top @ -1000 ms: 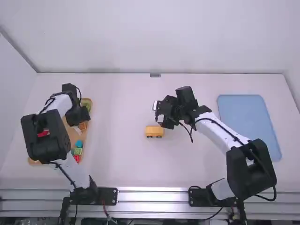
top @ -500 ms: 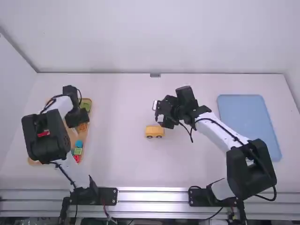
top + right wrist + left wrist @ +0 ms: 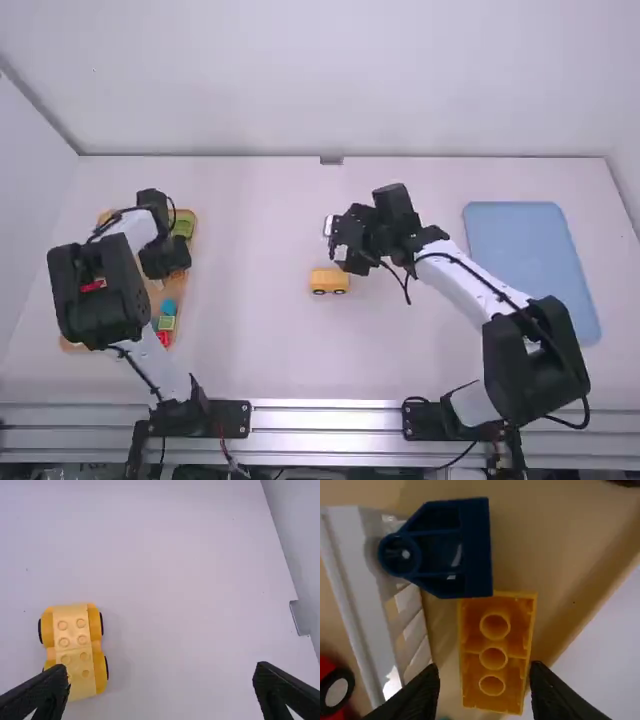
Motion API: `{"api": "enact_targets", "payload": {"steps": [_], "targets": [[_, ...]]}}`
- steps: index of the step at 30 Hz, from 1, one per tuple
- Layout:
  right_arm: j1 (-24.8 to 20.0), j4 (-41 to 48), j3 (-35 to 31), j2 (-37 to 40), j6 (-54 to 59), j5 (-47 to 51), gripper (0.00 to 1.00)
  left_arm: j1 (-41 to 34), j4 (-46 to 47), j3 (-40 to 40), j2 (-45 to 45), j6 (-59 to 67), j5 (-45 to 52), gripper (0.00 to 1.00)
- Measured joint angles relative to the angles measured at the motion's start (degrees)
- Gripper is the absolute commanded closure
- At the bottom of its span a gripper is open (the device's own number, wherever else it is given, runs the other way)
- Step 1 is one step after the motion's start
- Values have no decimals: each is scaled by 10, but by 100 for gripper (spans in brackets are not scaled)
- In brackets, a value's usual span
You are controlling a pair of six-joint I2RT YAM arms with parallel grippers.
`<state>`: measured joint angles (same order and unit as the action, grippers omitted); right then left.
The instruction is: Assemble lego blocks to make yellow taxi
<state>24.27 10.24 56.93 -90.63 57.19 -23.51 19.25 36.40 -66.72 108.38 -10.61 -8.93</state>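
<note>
From my seat, I have the left arm (image 3: 98, 295) extended away from its base, its wrist bent over and the left gripper (image 3: 165, 262) pointing down — fingers parted. My right arm (image 3: 535, 350) angles inward, elbow bent, with the right gripper (image 3: 340, 243) near mid-view — fingers spread wide.

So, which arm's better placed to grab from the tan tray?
Left, probably: its open claw is over an upturned rectangular orange block; the right claw is farther off, near the yellow car.

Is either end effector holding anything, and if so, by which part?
Nothing: the left end effector is open over an upturned yellow-orange plastic block, and the right end effector is open above the white table.
</note>
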Motion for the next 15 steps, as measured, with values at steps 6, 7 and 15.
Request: {"api": "enact_targets", "payload": {"steps": [6, 7, 15], "targets": [[0, 0, 0, 0, 0, 0, 2, 2, -24, 25, 0, -2, -3, 56], [0, 0, 0, 0, 0, 0, 2, 3, -24, 27, 0, -4, -3, 58], [0, 0, 0, 0, 0, -1, 2, 3, -29, 31, 0, -13, 3, 68]]}}
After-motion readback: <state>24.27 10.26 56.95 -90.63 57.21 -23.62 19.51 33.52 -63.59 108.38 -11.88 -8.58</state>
